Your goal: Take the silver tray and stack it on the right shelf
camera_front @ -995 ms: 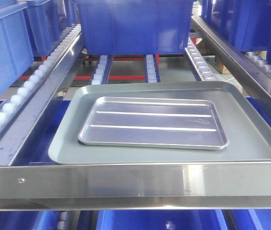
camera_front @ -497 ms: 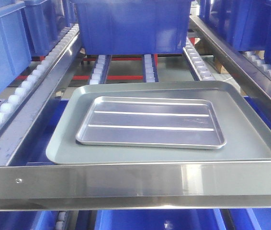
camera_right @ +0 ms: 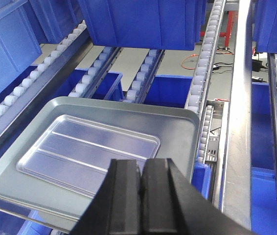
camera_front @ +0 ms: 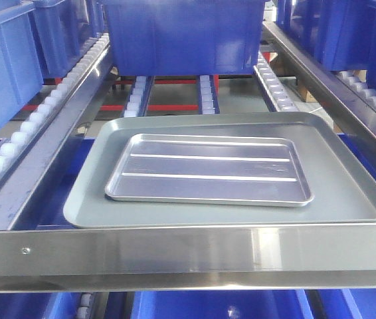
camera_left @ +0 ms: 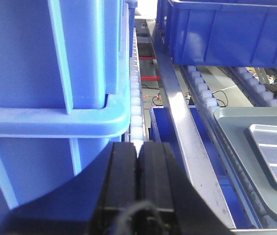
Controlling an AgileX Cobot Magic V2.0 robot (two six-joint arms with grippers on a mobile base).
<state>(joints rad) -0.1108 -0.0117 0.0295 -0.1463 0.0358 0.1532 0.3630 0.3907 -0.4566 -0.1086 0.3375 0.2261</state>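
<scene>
Silver tray [camera_front: 208,169] lies inside grey tray [camera_front: 347,193] on shelf [camera_front: 188,256]. My left gripper [camera_left: 138,169] and right gripper [camera_right: 141,188] clenched, empty; my right gripper is held back in front of the shelf.

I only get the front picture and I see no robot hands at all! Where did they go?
Observer: The right gripper is held back in front of the big grey tray, fingers pressed together, holding nothing.
Operator: And the other one?
Observer: The left gripper is off by a light blue bin, also shut and empty.
Operator: Is anyone touching the shiny tray?
Observer: No. The silver tray lies flat inside the grey one, untouched.
</scene>
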